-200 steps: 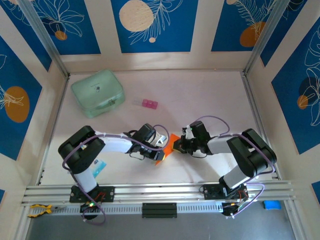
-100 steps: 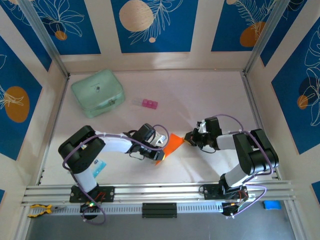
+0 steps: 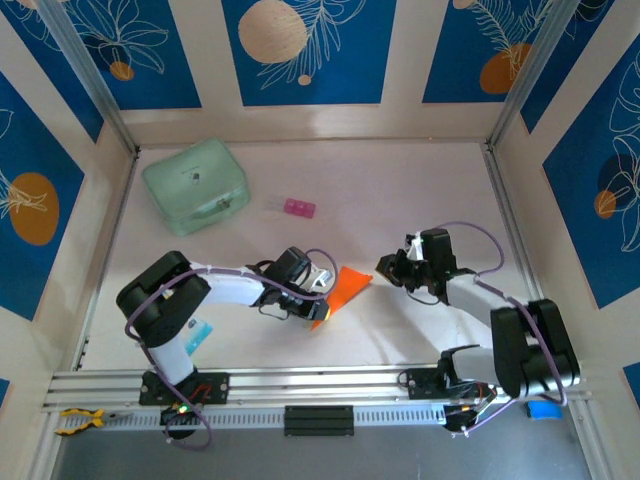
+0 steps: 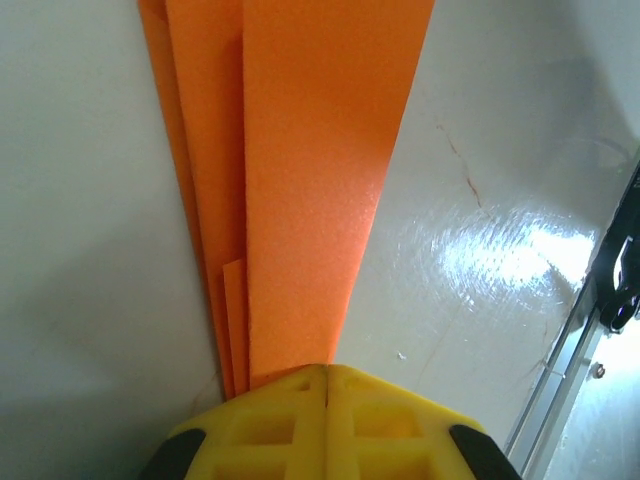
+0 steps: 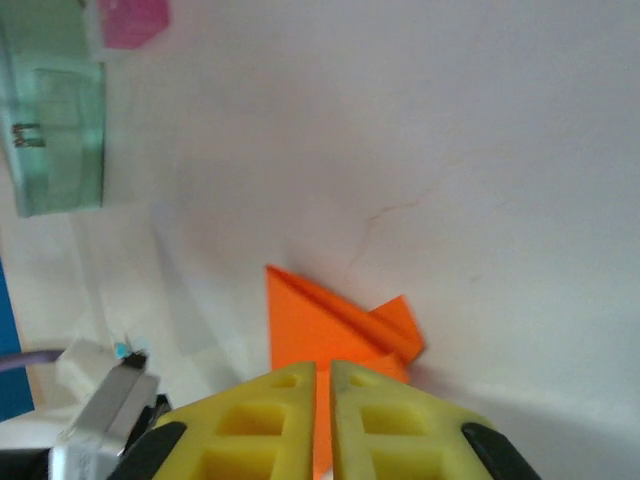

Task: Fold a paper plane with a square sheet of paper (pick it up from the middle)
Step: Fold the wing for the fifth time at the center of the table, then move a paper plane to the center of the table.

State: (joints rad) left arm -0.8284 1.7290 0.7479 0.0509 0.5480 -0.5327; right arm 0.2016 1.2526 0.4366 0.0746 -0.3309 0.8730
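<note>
Left tool (image 4: 327, 374) clenched on narrow end of orange paper plane (image 4: 310, 150) — right tool (image 5: 323, 375) near its other end, jaws slightly parted, grasping nothing.

The table (image 3: 400, 190) carries a mint-green case (image 3: 195, 186) at ten o'clock, a pink block (image 3: 298, 208) at eleven, and the paper plane (image 3: 342, 288) near its centre.

Nothing here I can read; the small dark mark (image 5: 27, 133) on the green case (image 3: 195, 185) is too blurred.
</note>
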